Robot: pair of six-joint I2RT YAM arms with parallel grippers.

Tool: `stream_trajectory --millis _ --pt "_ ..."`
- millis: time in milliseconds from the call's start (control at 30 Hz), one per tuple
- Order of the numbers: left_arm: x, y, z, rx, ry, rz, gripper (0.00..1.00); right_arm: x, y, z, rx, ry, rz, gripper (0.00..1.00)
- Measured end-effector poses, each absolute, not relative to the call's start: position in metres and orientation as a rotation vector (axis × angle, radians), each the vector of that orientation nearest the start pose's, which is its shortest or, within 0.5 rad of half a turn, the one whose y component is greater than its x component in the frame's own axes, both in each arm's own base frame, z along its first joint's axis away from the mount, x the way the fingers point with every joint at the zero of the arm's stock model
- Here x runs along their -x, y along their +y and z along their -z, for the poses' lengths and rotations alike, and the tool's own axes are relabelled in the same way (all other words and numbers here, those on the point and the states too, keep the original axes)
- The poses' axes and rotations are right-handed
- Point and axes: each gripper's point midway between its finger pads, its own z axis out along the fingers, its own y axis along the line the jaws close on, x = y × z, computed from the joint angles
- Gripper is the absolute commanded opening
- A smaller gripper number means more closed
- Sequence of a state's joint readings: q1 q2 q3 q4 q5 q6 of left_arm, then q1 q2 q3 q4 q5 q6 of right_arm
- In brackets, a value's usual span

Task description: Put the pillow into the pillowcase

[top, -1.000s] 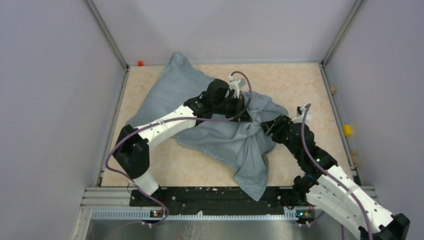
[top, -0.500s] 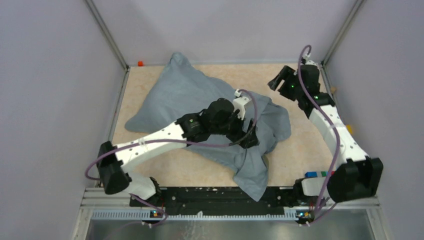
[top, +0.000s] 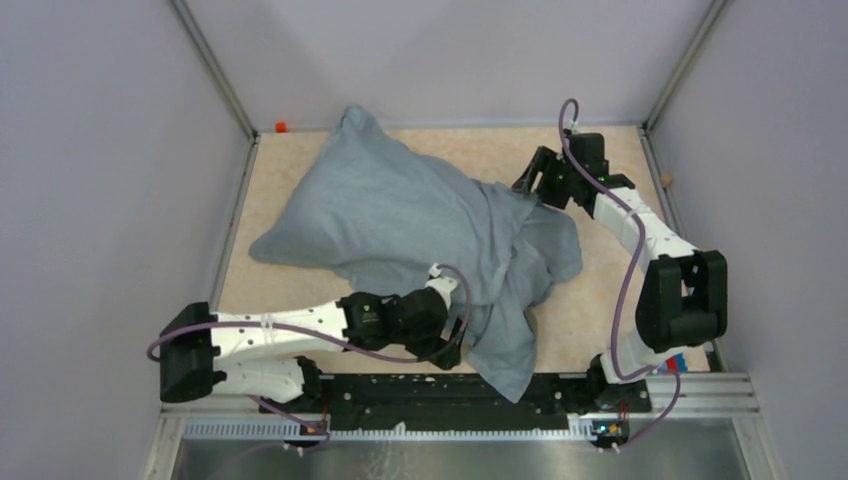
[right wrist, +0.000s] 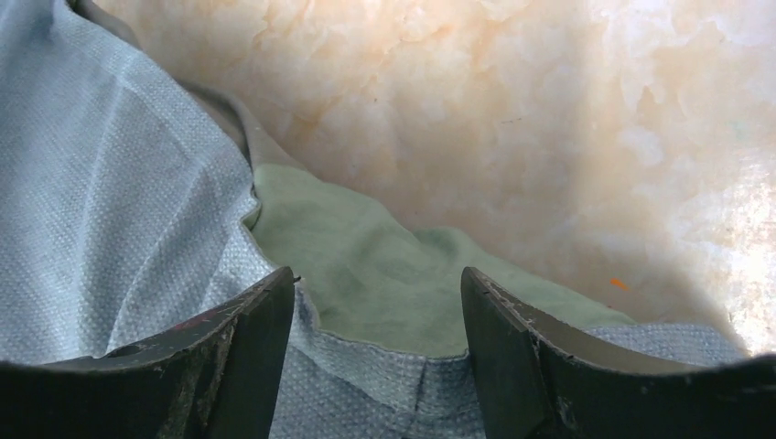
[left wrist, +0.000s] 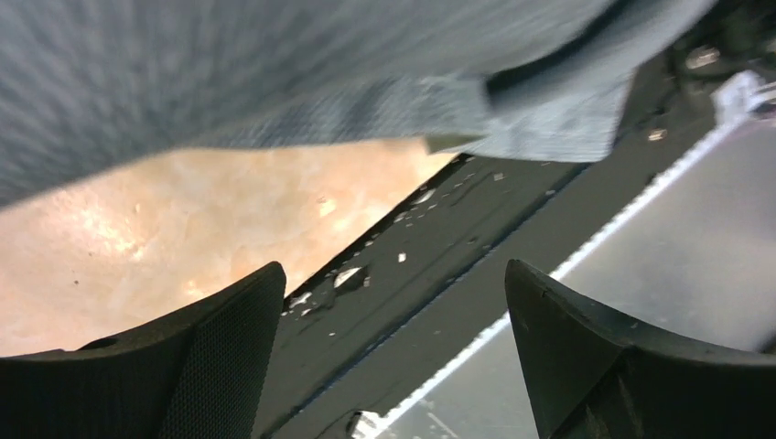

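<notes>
Counting one wrinkled grey-blue cloth pillowcase [top: 400, 215] on the beige marbled table [top: 600, 300], I see it plump at its far-left end and limp nearer me, its filling hidden. My left end effector [left wrist: 393, 267] gapes empty beside the near flap; the right end effector [right wrist: 377, 274] stands open over the right hem.

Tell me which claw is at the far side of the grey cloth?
The right gripper, open at the pillowcase's far right edge; the left gripper is low by the near edge.
</notes>
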State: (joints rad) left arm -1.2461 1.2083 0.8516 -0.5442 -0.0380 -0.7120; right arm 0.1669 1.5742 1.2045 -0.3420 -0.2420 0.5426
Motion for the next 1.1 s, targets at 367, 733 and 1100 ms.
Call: stream_trajectory --millis 367,733,1100 --pt "-0.096 -0.33 -0.099 -0.355 2.318 1.07 0.74 -0.409 0.139 -0.157 -0.301 2.324 -0.686 0.62" --pt "-0.107 -0.354 -0.087 -0.229 2.314 1.117 0.18 -0.407 0.14 -0.153 -0.313 2.333 -0.694 0.23" --pt "-0.096 -0.339 -0.079 -0.243 2.461 1.004 0.0 -0.435 0.132 -0.164 -0.354 2.355 -0.601 0.0"
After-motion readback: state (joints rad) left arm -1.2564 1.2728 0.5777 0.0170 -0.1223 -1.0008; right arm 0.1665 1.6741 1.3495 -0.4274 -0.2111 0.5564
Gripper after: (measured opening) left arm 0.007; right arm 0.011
